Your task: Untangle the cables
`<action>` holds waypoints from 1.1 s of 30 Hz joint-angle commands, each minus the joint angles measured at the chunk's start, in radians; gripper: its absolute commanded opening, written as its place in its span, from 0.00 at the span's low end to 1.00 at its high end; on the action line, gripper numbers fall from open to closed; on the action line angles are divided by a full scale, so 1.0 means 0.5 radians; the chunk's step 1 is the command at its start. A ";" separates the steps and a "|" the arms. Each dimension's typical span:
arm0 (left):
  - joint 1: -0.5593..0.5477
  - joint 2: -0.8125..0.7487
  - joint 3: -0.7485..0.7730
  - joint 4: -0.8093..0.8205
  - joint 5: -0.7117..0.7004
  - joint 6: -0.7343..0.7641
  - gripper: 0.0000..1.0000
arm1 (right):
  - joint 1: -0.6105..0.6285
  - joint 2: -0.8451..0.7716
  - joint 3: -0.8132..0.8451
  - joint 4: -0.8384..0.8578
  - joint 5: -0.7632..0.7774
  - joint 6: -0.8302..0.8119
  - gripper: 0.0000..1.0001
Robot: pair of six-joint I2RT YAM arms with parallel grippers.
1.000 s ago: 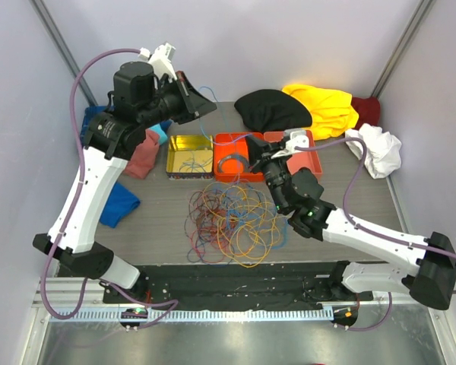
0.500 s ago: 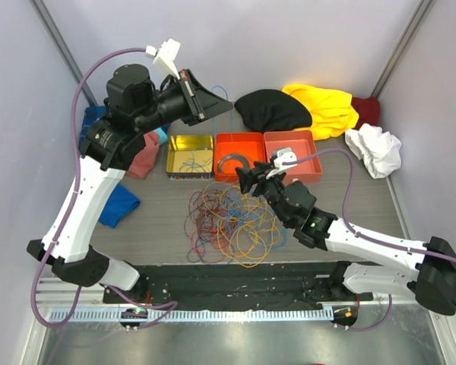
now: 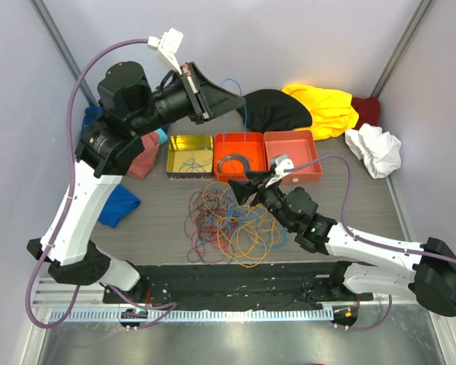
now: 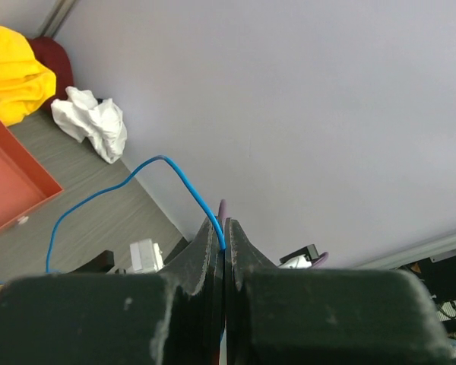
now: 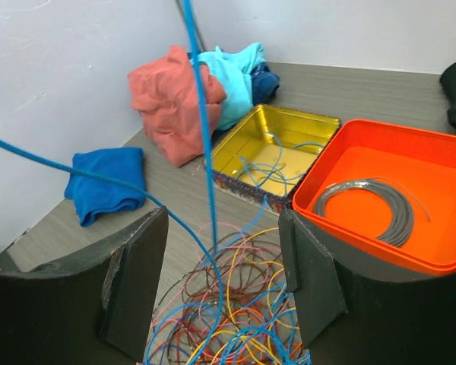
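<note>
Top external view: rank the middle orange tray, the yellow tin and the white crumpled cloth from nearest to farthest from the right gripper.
From the right gripper:
1. Middle orange tray, just behind the gripper.
2. Yellow tin, behind and to the left.
3. White crumpled cloth, far over at the right edge.

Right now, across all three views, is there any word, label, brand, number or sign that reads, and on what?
No readable text anywhere.
The shiny yellow metal tin and the orange plastic tray beside it show no lettering.
The pale toothed strip along the near rail: too small to tell whether it carries marks.
</note>
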 commanded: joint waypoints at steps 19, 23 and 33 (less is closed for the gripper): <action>-0.134 -0.056 -0.007 -0.052 -0.163 0.104 0.00 | -0.003 -0.098 -0.030 0.089 0.174 0.061 0.05; -0.134 -0.271 -0.304 -0.116 -0.524 0.248 0.01 | 0.000 -0.343 0.087 -0.257 0.371 0.039 0.01; -0.134 -0.667 -1.326 -0.181 -1.209 0.350 0.00 | -0.003 -0.515 0.706 -1.233 0.500 0.008 0.01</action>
